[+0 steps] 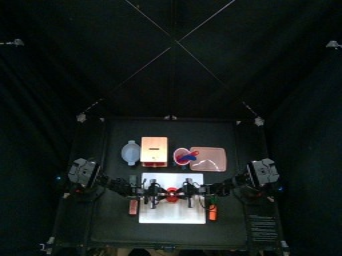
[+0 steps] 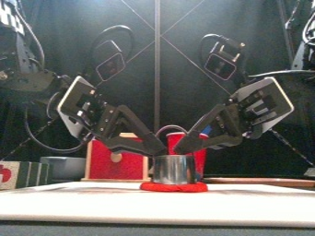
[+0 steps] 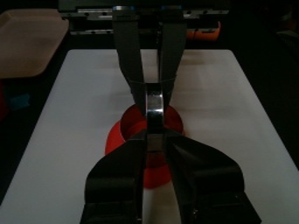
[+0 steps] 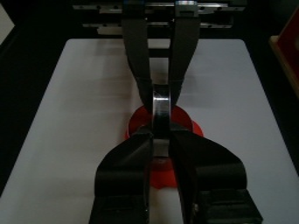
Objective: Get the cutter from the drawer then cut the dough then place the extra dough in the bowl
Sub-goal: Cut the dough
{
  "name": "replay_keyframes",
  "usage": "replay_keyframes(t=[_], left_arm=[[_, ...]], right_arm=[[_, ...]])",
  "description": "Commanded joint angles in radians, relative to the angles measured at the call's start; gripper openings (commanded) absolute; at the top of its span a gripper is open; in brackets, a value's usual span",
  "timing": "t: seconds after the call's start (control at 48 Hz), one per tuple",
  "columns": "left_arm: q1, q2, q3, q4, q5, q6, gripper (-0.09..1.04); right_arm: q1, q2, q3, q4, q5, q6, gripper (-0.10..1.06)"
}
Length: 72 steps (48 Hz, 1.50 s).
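Cutter: we see the metal cutter (image 2: 175,168) standing on the dough, in the middle of the white board (image 2: 74,198). In the wrist views only a thin bright edge of it shows between the jaws, and the front view shows its wire handle.
Dough: the red dough (image 2: 172,185) lies flat under the cutter. The part inside the ring is partly hidden.
Left gripper: the left gripper (image 2: 154,159) is clenched on the cutter from its left side.
Right gripper: the right gripper (image 2: 197,157) is clenched on the cutter from its right side.
Far side: the wooden box (image 1: 154,152), the bowl (image 1: 130,152) to its left and the pink tray (image 1: 217,160) to its right. The toys (image 1: 187,155) in the cup beside the tray are too small to name.
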Motion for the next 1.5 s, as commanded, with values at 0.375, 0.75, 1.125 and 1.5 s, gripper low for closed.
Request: replay_keyframes(t=[0.375,0.75,1.125,1.5], left_arm=[[-0.021,0.046,-0.014,-0.009,0.055,-0.028,0.52],[-0.097,0.173,-0.005,-0.117,0.069,-0.16,0.49],[-0.117,0.201,-0.011,-0.14,0.129,-0.179,0.49],[-0.08,0.064,-0.028,-0.135,0.13,-0.126,0.5]], right_arm=[[-0.009,-0.006,0.038,0.011,0.034,-0.002,0.4],[-0.008,0.081,-0.025,0.017,0.034,0.0,0.4],[-0.015,0.115,-0.002,0.031,0.034,0.008,0.4],[-0.009,0.037,-0.032,0.006,0.049,-0.008,0.4]])
